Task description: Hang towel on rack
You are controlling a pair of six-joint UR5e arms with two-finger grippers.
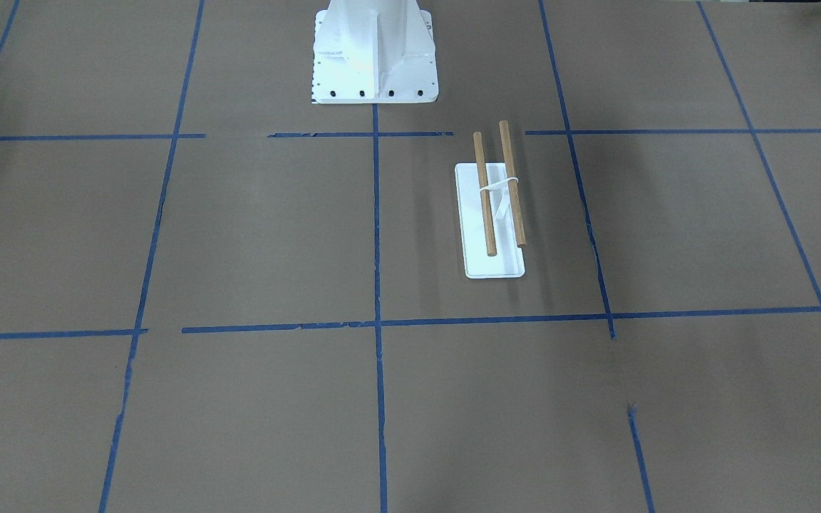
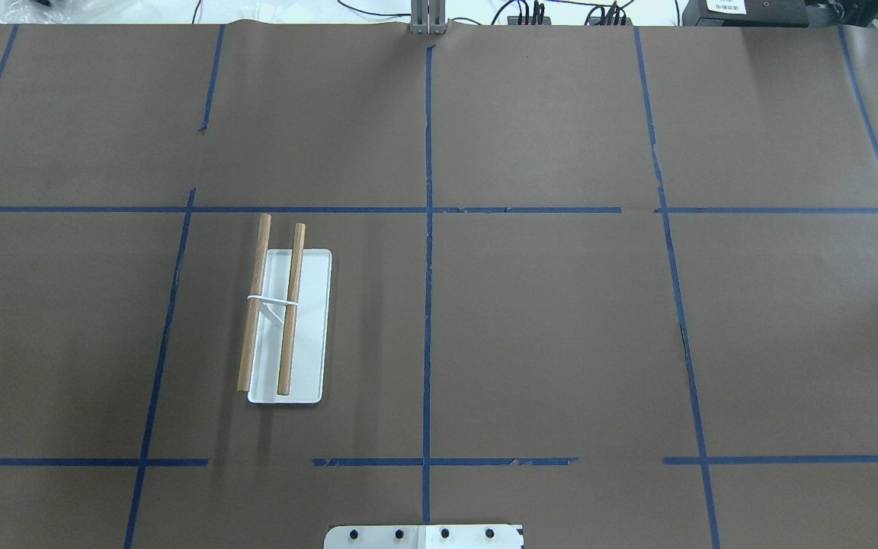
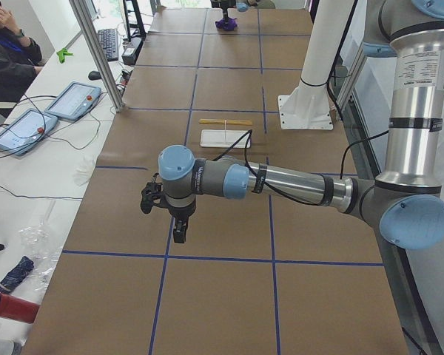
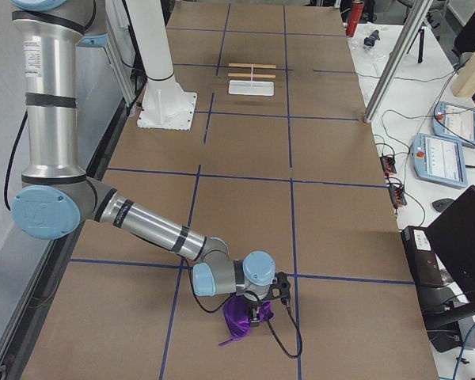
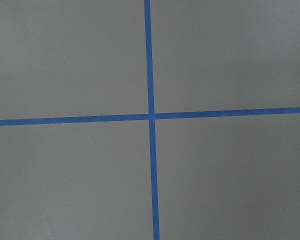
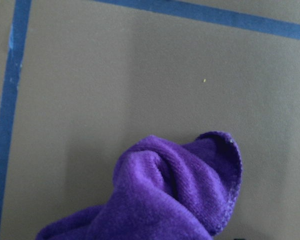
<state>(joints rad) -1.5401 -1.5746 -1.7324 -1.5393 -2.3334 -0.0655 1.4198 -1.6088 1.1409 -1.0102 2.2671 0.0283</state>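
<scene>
The rack stands on the brown table, with a white base plate and two bare wooden dowels; it also shows in the overhead view. The purple towel lies crumpled on the table at the robot's right end, outside the overhead view. In the right wrist view the towel fills the lower frame, bunched up. My right gripper is down at the towel; I cannot tell if it is open or shut. My left gripper hangs over bare table at the left end, far from the rack; its state is unclear.
The large white bolted pedestal stands behind the rack. Blue tape lines grid the table. Along the far side stand aluminium posts and teach pendants. A person sits there.
</scene>
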